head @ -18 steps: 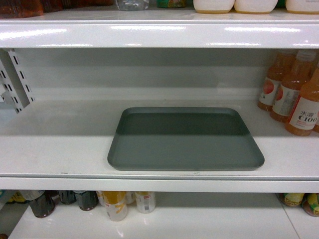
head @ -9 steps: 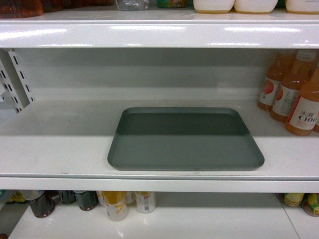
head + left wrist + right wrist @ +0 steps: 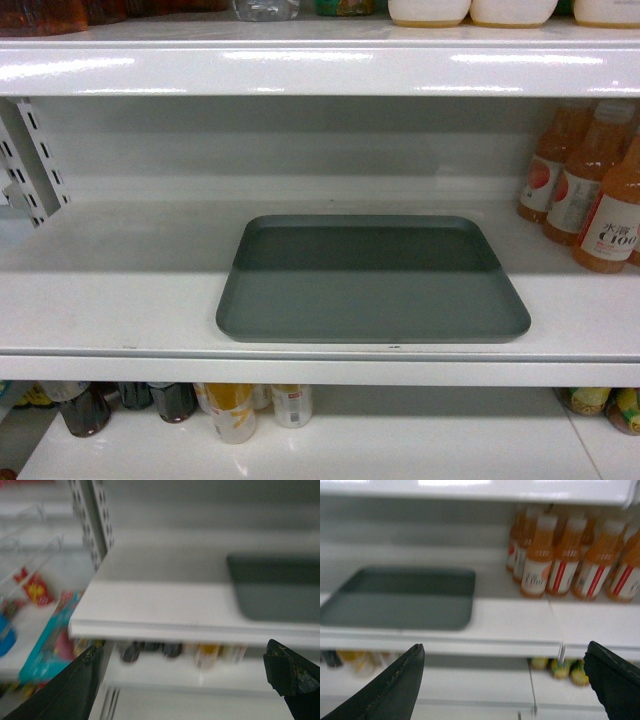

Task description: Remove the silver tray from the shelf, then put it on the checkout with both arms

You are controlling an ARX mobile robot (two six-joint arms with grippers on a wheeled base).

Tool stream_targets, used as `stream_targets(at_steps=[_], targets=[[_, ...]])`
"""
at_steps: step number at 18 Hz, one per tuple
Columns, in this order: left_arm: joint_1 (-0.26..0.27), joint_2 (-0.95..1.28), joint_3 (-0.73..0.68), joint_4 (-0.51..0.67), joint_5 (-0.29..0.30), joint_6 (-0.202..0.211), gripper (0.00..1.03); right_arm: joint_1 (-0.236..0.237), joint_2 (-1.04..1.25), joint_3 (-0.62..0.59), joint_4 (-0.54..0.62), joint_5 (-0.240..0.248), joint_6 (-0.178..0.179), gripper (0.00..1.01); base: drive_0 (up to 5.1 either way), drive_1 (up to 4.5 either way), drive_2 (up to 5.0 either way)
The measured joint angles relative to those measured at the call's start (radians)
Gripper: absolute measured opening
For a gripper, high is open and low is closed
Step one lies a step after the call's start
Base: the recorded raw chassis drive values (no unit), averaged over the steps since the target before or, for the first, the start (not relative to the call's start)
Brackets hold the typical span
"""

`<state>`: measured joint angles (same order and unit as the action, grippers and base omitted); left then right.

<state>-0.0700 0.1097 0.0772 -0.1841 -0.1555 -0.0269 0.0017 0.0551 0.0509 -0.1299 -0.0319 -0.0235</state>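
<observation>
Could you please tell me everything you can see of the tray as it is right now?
The tray is a large flat rectangle in matte grey-green, with rounded corners and a low raised rim, plain and unmarked, seemingly metal. It is empty and lies flat on the white shelf, its front edge close to the shelf's front lip. Shadow covers its rear part. Orange bottles stand apart to its right. Only the shelf touches it; neither gripper reaches it.

Matte black jaws both wrists, flat tapered blades, faint edge stitching, scuffed tip on left
</observation>
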Motion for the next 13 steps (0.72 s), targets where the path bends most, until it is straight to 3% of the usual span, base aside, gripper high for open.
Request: stream_targets(at_steps=[1,2,3,5,7,11,13], targets=[[-0.024,0.163,0.054,-0.004,-0.059,-0.011,0.98,0.035,0.153,0.032,0.011,0.006,-0.012,0.98,0.0,0.0,0.0],[0.006,0.291,0.083,0.052,-0.039,-0.029,0.98,0.072,0.279,0.05,0.08,0.009,-0.017,0.98,0.0,0.0,0.0],[0.033,0.404,0.094,0.127,0.001,-0.049,0.98,0.093,0.393,0.06,0.164,0.019,-0.021,0.98,0.0,0.0,0.0],[0.027,0.673,0.125,0.304,0.101,-0.053,0.98,0.132,0.65,0.093,0.345,0.048,-0.018,0.98,0.0,0.0,0.0],[0.005,0.966,0.199,0.465,0.145,-0.056,0.98,0.172,0.909,0.143,0.52,0.064,-0.001,0.98,0.0,0.0,0.0],[-0.066,1.444,0.375,0.618,0.162,-0.096,0.98,0.195,1.387,0.289,0.763,0.077,0.046,0.98,0.0,0.0,0.0],[-0.091,1.602,0.457,0.612,0.155,-0.101,0.98,0.185,1.542,0.371,0.766,0.069,0.066,0.98,0.0,0.0,0.0]])
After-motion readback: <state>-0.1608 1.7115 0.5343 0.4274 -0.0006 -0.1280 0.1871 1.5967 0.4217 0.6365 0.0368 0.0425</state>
